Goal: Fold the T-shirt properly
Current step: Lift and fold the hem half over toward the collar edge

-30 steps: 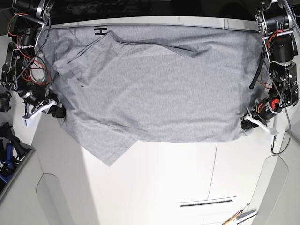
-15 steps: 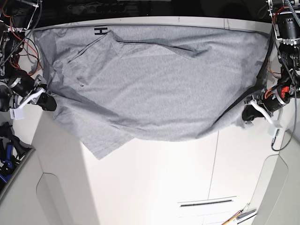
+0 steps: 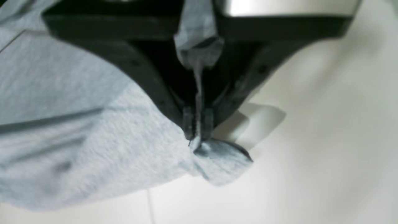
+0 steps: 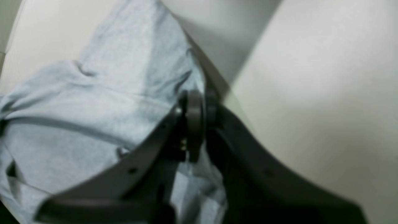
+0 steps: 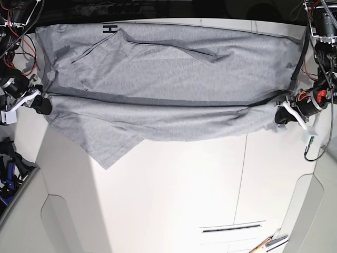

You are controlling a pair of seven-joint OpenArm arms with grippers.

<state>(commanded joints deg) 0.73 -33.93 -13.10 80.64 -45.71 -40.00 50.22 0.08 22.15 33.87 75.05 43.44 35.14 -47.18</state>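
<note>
The light grey T-shirt [image 5: 168, 74] lies spread across the far half of the white table, plain side up, with a black printed letter showing at its far edge. Its near edge is lifted and stretched taut into a long fold between both grippers. My left gripper [image 5: 280, 117] at the right is shut on a pinch of the shirt's edge; in the left wrist view the fabric [image 3: 93, 149] hangs from the closed gripper [image 3: 197, 137]. My right gripper [image 5: 41, 105] at the left is shut on the opposite edge; in the right wrist view the cloth [image 4: 102, 102] sits in the gripper [image 4: 199, 102].
A sleeve [image 5: 108, 147] hangs loose toward the near left of the table [image 5: 174, 195]. Tools [image 5: 268, 243] lie at the table's near right edge. Dark objects [image 5: 6, 174] sit off the table at the left.
Both grippers have lifted the shirt's near edge and pulled it outward. The hem has risen and moved toward the far side, forming a taut fold across the shirt's middle.
</note>
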